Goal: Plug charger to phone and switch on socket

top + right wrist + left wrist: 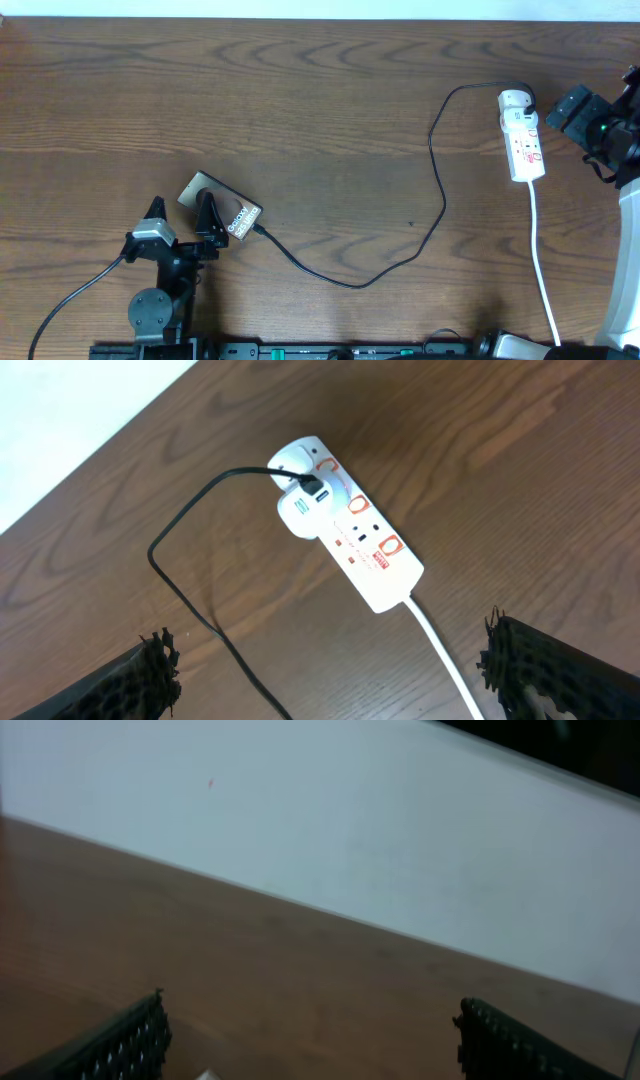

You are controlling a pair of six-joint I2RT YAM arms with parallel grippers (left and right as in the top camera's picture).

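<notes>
Brown wood-grain table (320, 90) carrying everything. At near left, a small flat dark brown rectangular phone (222, 212) with pale lettering, lying tilted. Left end effector (182, 218) spread wide there and gripping nothing, one finger crossing the slab from above; contact impossible to judge.

From the phone's right end, a long thin black charger cable (443, 195) loops rightward and up to the white elongated power-strip socket (524, 140) at far right. Appears plugged at both ends, though seating at the phone cannot be confirmed. Right end effector (328, 645) released and empty, hovering just right of the socket.

Step in hand, probably: switching on. To do it well, bring the fingers together first and descend on the red-marked switch with one tip. Press straight down, without shoving the strip or snagging the plug.
</notes>
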